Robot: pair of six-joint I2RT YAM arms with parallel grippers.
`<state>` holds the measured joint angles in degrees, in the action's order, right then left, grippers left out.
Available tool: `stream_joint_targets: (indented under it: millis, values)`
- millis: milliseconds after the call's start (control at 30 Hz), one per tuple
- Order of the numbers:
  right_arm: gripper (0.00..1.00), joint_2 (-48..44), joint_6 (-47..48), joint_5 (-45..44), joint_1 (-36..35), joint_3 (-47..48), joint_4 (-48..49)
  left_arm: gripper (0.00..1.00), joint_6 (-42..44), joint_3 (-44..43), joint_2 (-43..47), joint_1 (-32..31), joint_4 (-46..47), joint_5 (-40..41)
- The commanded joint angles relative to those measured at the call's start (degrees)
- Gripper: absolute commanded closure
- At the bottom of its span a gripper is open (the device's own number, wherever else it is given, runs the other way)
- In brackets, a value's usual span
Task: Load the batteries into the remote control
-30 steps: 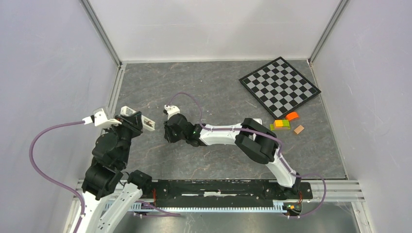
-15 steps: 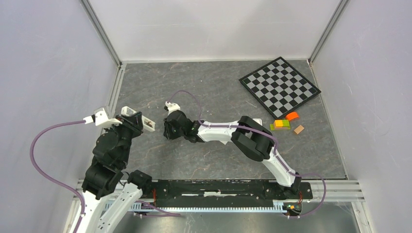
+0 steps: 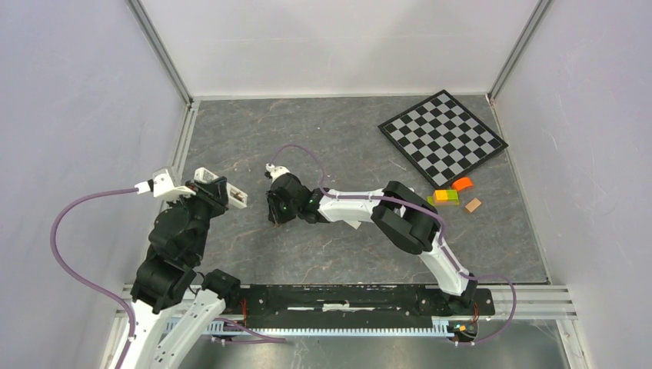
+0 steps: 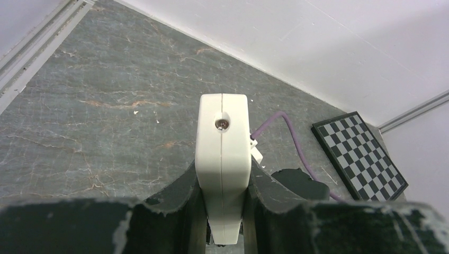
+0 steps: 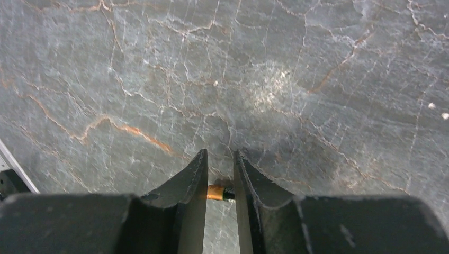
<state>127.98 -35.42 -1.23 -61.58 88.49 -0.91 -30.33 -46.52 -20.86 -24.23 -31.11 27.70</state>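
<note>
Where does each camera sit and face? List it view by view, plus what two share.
Top external: above and behind the left arm and right arm, looking down on the table; both show.
Left wrist: on the left arm, facing across the table to the far wall; left end effector clamps the remote.
Right wrist: on the right arm, facing down at the table; right end effector is at a battery.
Shared: top external and left wrist both show the chessboard.

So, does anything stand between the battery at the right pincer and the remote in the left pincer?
Nothing visible does. The right pincer is at the battery, the left pincer grips the remote, and the top view shows only bare table between them.
</note>
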Motion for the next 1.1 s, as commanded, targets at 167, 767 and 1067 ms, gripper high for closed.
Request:
stream_joint_targets:
  millis: [167, 767, 1067]
  values:
    - [0.69, -5.77, 6.22, 2.87, 0.21, -4.30, -6.92, 0.98, 0.00, 0.16, -1.35, 0.13, 3.80, -2.91]
    - [0.30, -18.45, -4.56, -14.83, -4.13, -15.48, -13.59, 0.98, -0.67, 1.43, -2.94, 0.09, 4.55, -6.57]
    - [0.26, -14.44, -19.43, -24.67, -10.71, -10.02, -20.70, 0.98, 0.37, 2.65, -1.84, 0.10, 4.75, -8.01]
